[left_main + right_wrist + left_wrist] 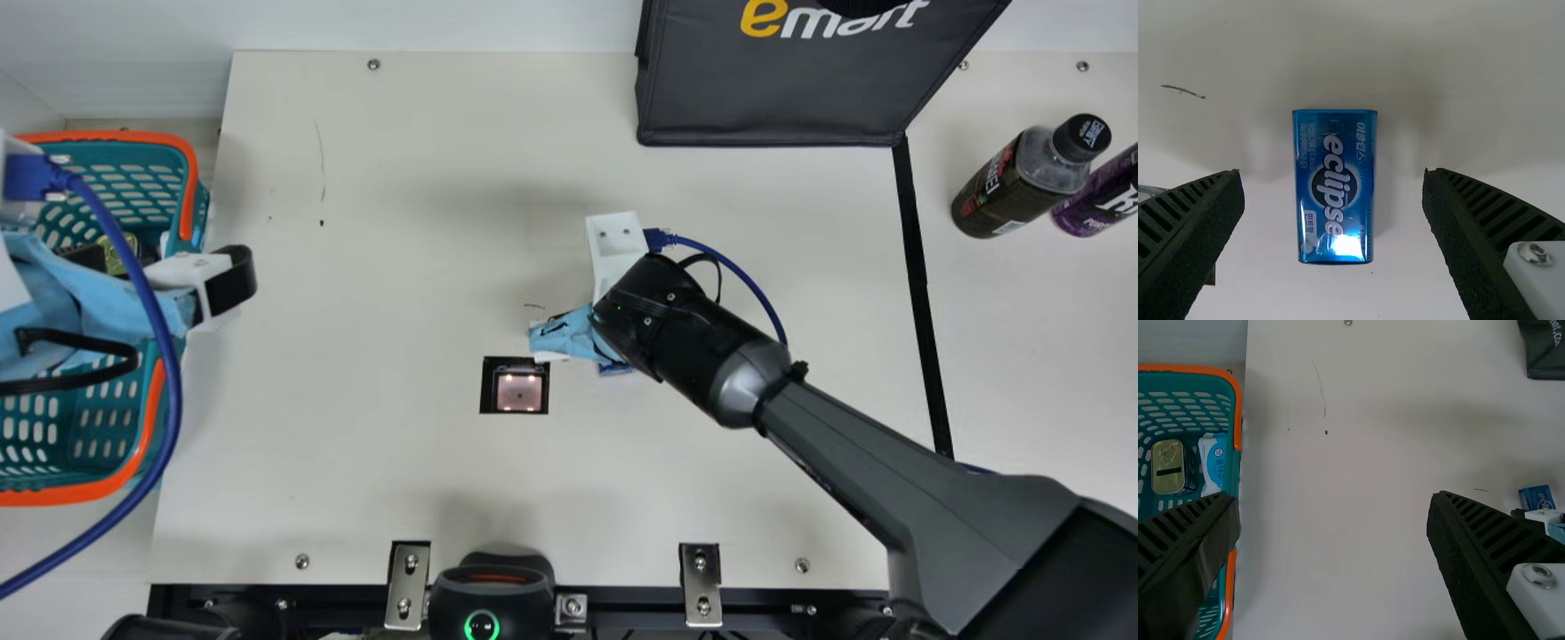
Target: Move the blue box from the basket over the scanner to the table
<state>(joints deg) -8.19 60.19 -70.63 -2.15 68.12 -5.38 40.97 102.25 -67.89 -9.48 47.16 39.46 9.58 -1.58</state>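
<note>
The blue rectangular box (1335,187) lies on the cream table (356,462), well in from every edge and near the square black-framed scanner (516,387), on its right side. The right gripper (569,334) is low over it, claw spread apart, with one black ribbed finger (1471,227) on either side and a gap between box and finger both ways (a fairly even one, too).

The left gripper (218,289) is at the table's left edge, over the teal plastic basket with the orange rim (188,191); its claw is apart as well, with nothing between the fingers. The basket stands alongside that edge, holding a gold-topped tin (1168,463) and a white-and-blue packet (1213,460). A broad stretch of tabletop separates it from the scanner.

A dark fabric bag (765,98) overhangs the far edge towards the right corner, and a black-capped bottle (1013,187) lies beyond the black strip (920,284) on the right.
</note>
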